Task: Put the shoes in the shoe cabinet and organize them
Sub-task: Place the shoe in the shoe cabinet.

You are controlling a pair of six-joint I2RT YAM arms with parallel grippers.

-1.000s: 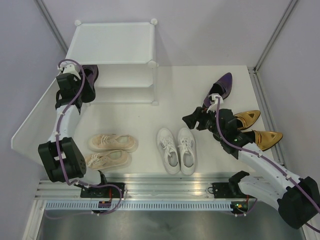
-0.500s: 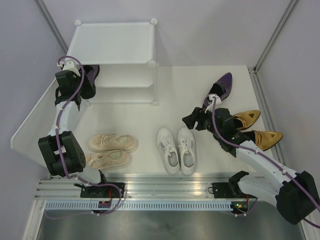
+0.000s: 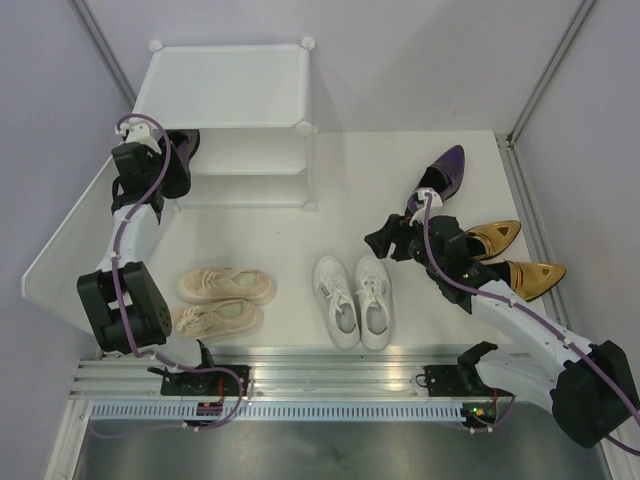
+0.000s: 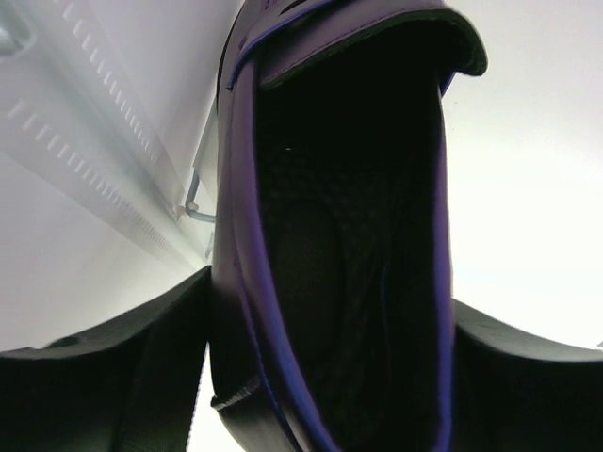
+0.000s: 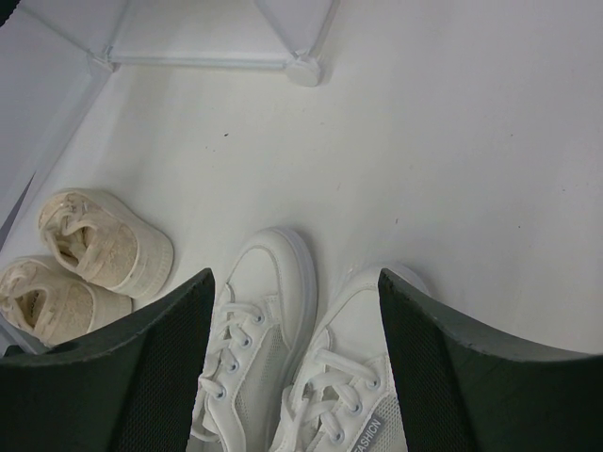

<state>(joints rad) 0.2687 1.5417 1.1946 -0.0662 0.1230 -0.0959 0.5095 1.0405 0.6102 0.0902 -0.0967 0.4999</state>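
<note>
The white shoe cabinet (image 3: 220, 85) stands at the back left, its door panel (image 3: 60, 270) lying open to the left. At the cabinet's left opening my left gripper (image 3: 176, 152) is open around a glossy purple loafer (image 3: 187, 143). In the left wrist view that loafer (image 4: 339, 188) fills the space between the fingers (image 4: 141, 358). My right gripper (image 3: 386, 240) is open with nothing in it. It hovers over the toes of the white sneakers (image 3: 352, 300), which lie between its fingers (image 5: 160, 358) in the right wrist view. The beige sneakers (image 3: 222, 300) lie at the front left.
A second purple shoe (image 3: 445, 172) lies at the right rear. The gold heels (image 3: 515, 255) lie beside my right arm near the table's right edge. A cabinet corner connector (image 5: 306, 71) and the beige sneakers (image 5: 85, 254) show in the right wrist view.
My left gripper has moved slightly back toward the cabinet with the purple loafer. The right arm has barely moved.
</note>
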